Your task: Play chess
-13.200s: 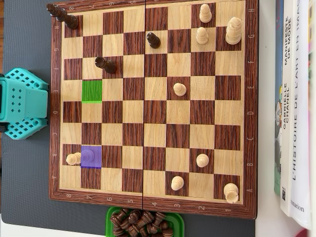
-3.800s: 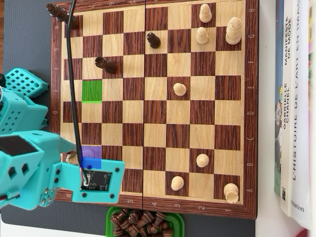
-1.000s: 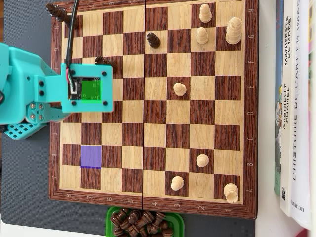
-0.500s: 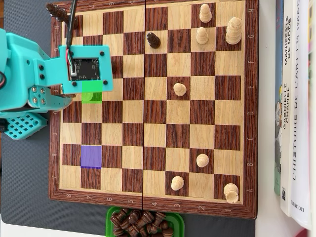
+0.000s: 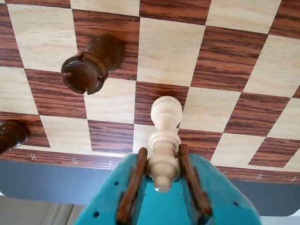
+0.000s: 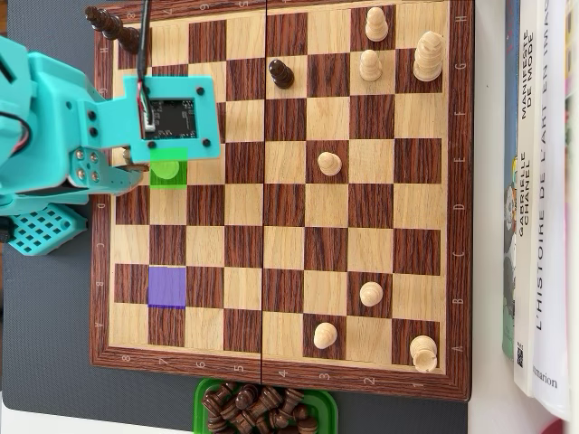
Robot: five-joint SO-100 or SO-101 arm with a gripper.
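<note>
Arm pose: the teal plastic arm (image 6: pixel 54 136) reached in from the left edge of the overhead view, its wrist block lying flat above the upper-left part of the brown-and-cream wooden chessboard (image 6: pixel 280 194).
Gripper: the teal two-finger gripper (image 5: pixel 162 161) entered the wrist view from the bottom, its brown-lined fingers (image 5: pixel 133 185) pressed against both sides of a pale turned-wood bishop (image 5: pixel 165 136).
Held bishop: it sat clamped by its upper part between the fingers, base pointing toward the chessboard; overhead it showed only as a green-tinted round top (image 6: pixel 166 167) on a green highlighted square (image 6: pixel 168 172) just below the wrist block.
Purple square: one purple highlighted square (image 6: pixel 166 287) lay in the same column of the chessboard, nearer its bottom edge.
Light pieces: eight counted overhead, the held bishop included; three stood in the chessboard's top-right corner area, one near its centre (image 6: pixel 330 164), three toward its lower right, and one sat half hidden under the arm at its left edge.
Dark pieces: one dark brown pawn (image 6: pixel 280 72) stood in the upper middle of the chessboard; a dark rook (image 5: pixel 91 65) and another dark piece (image 5: pixel 11 135) showed in the wrist view.
Tray: one green tray (image 6: pixel 201 409) below the chessboard's bottom edge held a heap of dark pieces, too crowded to count.
Books: a few white books (image 6: pixel 543 199) lay right of the chessboard.
</note>
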